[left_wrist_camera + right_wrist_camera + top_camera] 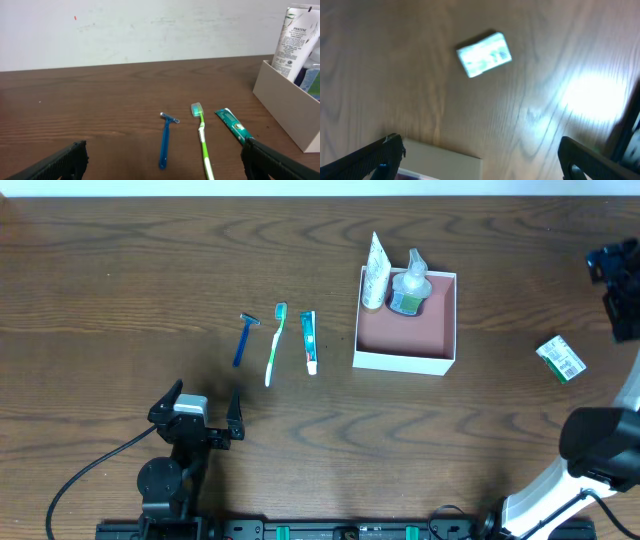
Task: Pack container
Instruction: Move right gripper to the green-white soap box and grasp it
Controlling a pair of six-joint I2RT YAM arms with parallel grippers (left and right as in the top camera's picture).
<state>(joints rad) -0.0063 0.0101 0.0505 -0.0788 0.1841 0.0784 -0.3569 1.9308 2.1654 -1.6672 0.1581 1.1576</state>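
Observation:
The container is a square white box with a pink inside, right of centre. A white tube and a clear pump bottle stand in its far side. A blue razor, a green toothbrush and a toothpaste tube lie in a row to its left. A small green-and-white box lies to its right. My left gripper is open and empty, near of the razor. My right gripper is open and empty, high at the far right; its view shows the small box and the container's corner.
The left wrist view shows the toothbrush, the toothpaste tube and the container's white wall on the right with the white tube above it. A black cable trails at the near left.

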